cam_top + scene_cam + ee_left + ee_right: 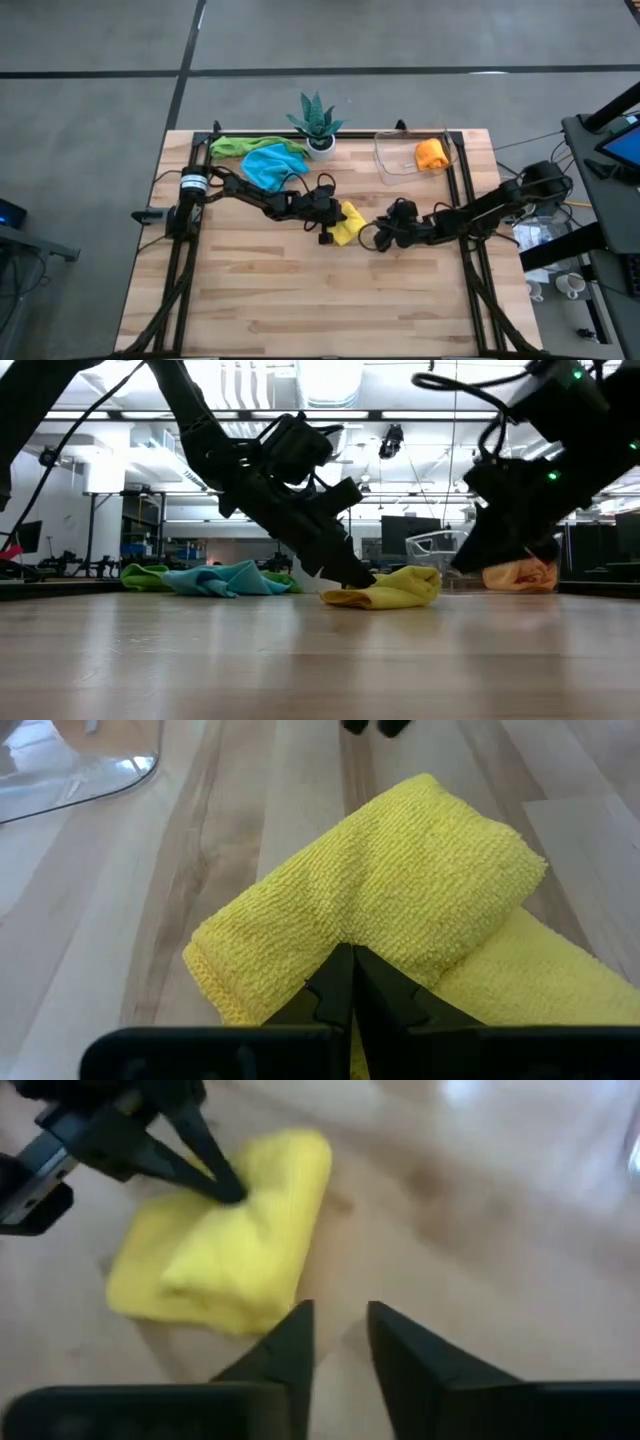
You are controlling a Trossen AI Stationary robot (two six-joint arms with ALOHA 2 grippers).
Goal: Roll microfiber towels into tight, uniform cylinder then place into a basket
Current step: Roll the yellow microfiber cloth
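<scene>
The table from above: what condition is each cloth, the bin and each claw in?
Yellow microfiber towel: partly rolled, pinched by the left gripper.
Left gripper: shut on the towel.
Right gripper: slightly open, empty, beside the towel.
Orange towel: bunched inside the clear plastic basket.
Light blue towel, green towel: crumpled, unrolled.

Left gripper (352,982) low at table centre, fingers pressed together. Right gripper (338,1342) just beside it, fingers slightly apart, holding nothing.

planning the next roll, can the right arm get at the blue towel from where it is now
Probably not directly. The blue towel lies at the table's far left, and the left gripper, shut on the yellow towel, stands between it and the right gripper.
</scene>
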